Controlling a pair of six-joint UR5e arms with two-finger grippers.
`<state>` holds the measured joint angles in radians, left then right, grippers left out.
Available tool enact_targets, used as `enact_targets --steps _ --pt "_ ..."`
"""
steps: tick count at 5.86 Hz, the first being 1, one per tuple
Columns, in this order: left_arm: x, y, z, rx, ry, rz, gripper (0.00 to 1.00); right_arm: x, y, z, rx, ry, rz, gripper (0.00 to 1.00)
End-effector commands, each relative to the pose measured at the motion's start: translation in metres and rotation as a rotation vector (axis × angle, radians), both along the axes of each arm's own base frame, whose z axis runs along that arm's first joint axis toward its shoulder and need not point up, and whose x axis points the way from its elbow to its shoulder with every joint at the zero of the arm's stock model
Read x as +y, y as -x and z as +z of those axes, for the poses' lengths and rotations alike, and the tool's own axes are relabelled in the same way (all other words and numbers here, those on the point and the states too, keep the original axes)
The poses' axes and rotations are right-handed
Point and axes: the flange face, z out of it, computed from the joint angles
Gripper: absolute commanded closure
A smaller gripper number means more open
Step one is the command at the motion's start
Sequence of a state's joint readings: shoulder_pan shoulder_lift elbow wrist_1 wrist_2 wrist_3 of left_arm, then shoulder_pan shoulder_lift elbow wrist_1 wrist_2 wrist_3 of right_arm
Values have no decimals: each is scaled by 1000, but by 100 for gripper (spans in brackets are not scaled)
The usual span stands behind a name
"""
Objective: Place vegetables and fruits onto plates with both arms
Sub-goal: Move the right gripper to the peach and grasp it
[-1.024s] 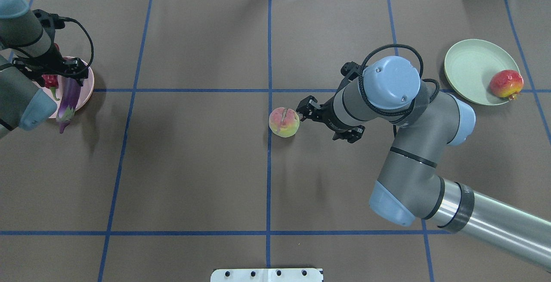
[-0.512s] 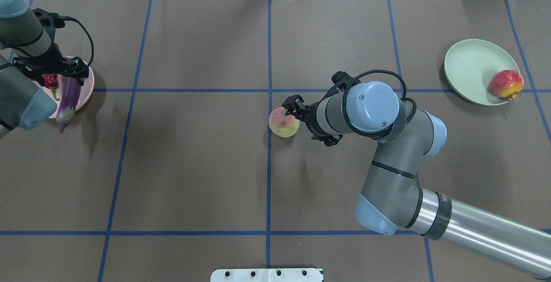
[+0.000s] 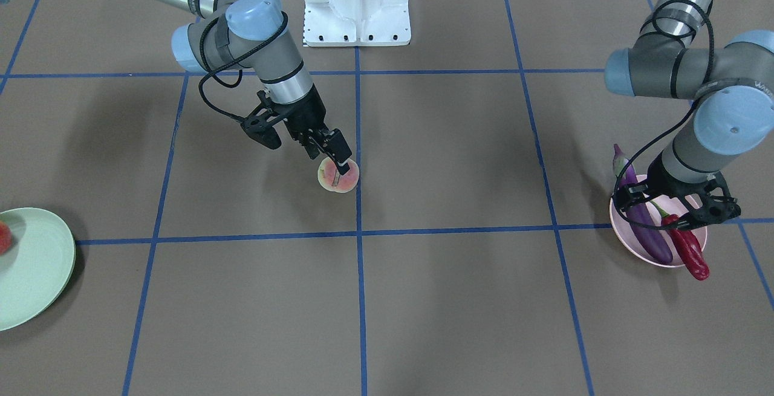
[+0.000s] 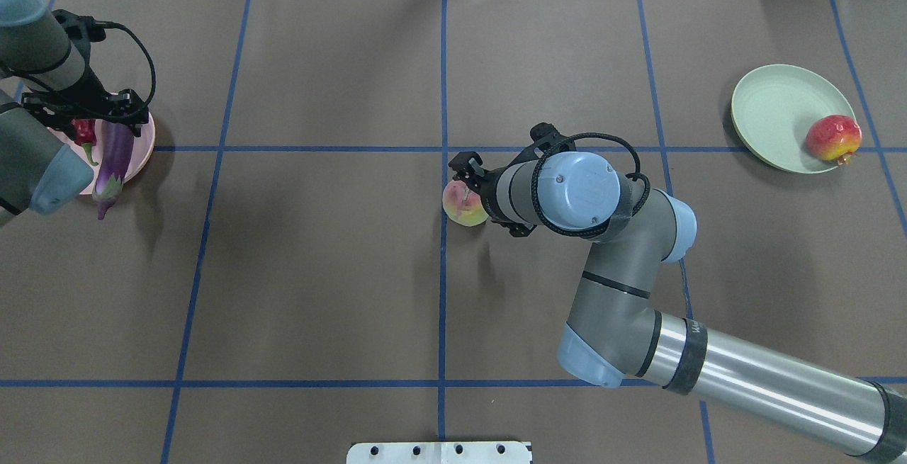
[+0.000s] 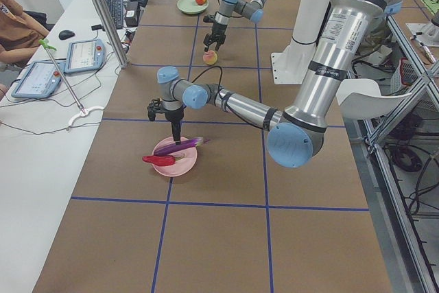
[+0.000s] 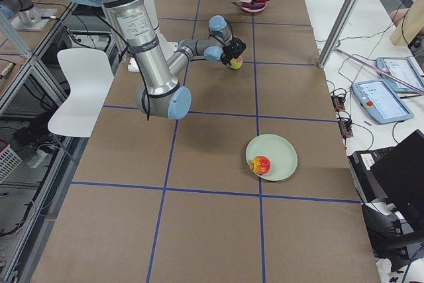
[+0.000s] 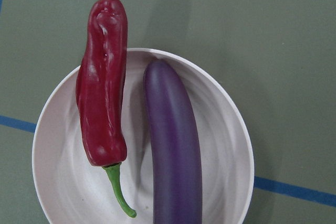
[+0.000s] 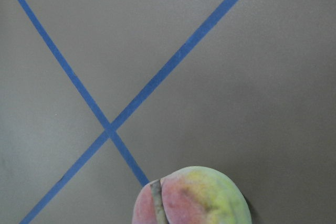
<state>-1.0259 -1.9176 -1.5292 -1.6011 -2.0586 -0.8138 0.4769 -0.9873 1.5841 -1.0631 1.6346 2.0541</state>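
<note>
The purple eggplant (image 7: 173, 145) and the red chili (image 7: 102, 87) lie side by side on the pink plate (image 7: 68, 171), both sticking out over its rim. My left gripper (image 3: 668, 214) hangs just above them, open and empty. The peach-like fruit (image 4: 459, 210) sits on the table near the centre line. My right gripper (image 3: 329, 160) is open and tilted over it, one finger above the peach's groove. The peach shows at the bottom edge of the right wrist view (image 8: 199, 198). The orange-red fruit (image 4: 832, 137) rests on the near rim of the mint green plate (image 4: 772, 110) at the far right.
The white robot base (image 3: 357, 3) stands at the table's robot side. Blue tape lines (image 4: 443, 95) divide the brown table cover into squares. Tablets and cables (image 5: 82, 56) lie on a side bench beyond the table's far edge.
My right arm has swung left, bringing its gripper from beside the peach to over its top. The left arm has barely moved. The fruits and vegetables have not shifted.
</note>
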Motion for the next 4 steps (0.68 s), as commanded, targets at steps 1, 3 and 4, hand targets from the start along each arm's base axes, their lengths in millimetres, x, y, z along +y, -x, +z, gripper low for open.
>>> enact_targets --steps 1,3,4 --pt "0 -1 -1 0 2 -2 0 -2 14 11 5 1 -1 0" --pt "1 -3 -2 2 2 -4 0 -4 17 13 6 2 1 0" --pt "1 -3 -2 2 3 -4 0 -4 17 12 3 9 6 0"
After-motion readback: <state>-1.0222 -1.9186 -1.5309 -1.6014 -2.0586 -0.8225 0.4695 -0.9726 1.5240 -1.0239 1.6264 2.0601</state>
